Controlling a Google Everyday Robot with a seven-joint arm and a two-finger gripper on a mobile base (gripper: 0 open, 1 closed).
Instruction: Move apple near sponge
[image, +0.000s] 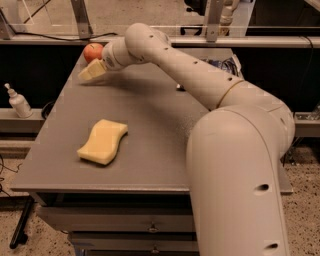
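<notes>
The red-orange apple (93, 51) sits at the far left corner of the grey table (150, 120). The pale yellow sponge (103, 141) with wavy sides lies flat on the near left part of the table. My gripper (90, 72) reaches across the table from the right. Its pale tip is just in front of and below the apple, close to it, well away from the sponge. The arm hides part of the table's far side.
A dark blue snack bag (222, 65) lies at the far right of the table, mostly hidden by my arm. A white pump bottle (19, 101) stands on a ledge left of the table. A rail and posts run behind the far edge.
</notes>
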